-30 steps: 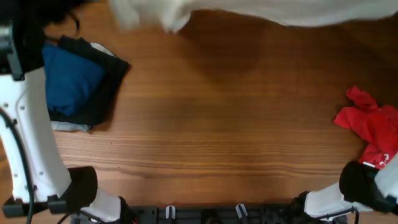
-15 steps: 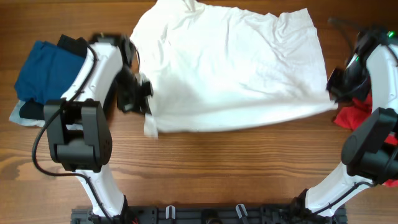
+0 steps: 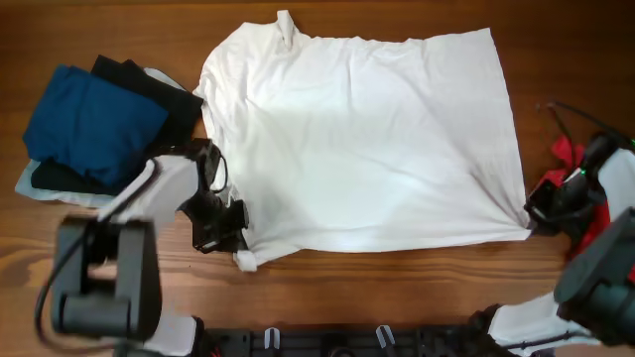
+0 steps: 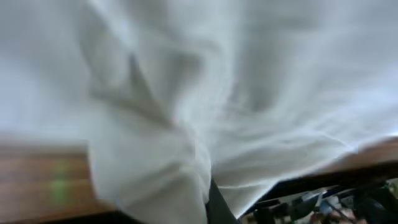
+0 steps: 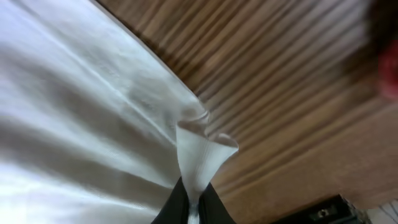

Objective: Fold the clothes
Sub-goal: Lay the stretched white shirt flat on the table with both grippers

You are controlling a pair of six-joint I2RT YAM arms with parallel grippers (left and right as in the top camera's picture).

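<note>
Your left gripper (image 3: 236,246) and right gripper (image 3: 534,216) clamp the 7 and 4 o'clock corners of the white T-shirt (image 3: 367,139); an uneven tug could bunch it.

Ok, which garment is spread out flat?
The white T-shirt, opened out in the middle; the blue garment and black garment sit stacked left, the red garment crumpled right.

I count five garments on one worktop (image 3: 397,297): one white T-shirt (image 3: 367,139), one blue garment (image 3: 89,124), one black garment (image 3: 171,99), one pale garment (image 3: 35,183) and one red garment (image 3: 563,151). Two pincers are mine: the left pincer (image 3: 236,246) and the right pincer (image 3: 533,212).
</note>
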